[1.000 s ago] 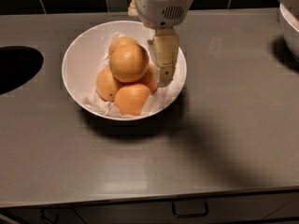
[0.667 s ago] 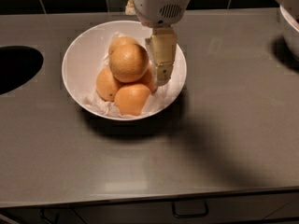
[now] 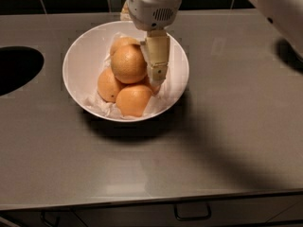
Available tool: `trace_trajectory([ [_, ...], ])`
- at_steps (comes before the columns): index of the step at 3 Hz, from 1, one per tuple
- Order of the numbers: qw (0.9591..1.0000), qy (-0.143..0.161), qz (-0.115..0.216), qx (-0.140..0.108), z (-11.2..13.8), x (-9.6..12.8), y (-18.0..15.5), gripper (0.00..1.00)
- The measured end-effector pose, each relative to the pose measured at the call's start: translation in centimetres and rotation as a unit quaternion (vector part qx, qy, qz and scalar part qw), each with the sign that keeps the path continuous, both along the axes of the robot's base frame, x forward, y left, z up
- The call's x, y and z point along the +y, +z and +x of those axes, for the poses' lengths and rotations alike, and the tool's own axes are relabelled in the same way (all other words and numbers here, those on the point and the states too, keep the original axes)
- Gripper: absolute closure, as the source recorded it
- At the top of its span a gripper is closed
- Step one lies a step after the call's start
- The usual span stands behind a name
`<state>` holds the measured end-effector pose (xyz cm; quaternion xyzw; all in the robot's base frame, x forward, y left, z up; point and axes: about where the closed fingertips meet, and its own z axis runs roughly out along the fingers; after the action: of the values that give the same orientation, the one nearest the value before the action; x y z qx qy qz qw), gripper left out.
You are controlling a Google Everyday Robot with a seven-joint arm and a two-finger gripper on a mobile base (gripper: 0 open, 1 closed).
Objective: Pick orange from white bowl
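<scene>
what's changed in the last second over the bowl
The gripper has shifted a little to the left in the picture, closing in on the right side of the orange. Whether it has a hold cannot be told. The orange, the smaller fruits around it and the white bowl lie as before.

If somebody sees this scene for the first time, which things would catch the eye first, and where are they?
The white bowl near the middle of the grey counter stands out, heaped with orange fruits; the large pale orange sits on top. The gripper reaches down into the bowl from above, close beside that orange. A dark round opening marks the counter's left edge.
</scene>
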<state>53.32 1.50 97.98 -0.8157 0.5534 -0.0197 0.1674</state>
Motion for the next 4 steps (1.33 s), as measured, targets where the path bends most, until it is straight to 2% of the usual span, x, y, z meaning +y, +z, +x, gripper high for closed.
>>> trace_trajectory([
  [1, 0.9999, 0.008, 0.003, 0.012, 0.5, 0.3, -0.9, 0.0],
  [3, 0.9993, 0.021, 0.005, 0.03, 1.2, 0.9, -2.3, 0.11],
  [4, 0.9991, 0.024, 0.006, 0.035, 1.4, 1.0, -2.7, 0.13],
])
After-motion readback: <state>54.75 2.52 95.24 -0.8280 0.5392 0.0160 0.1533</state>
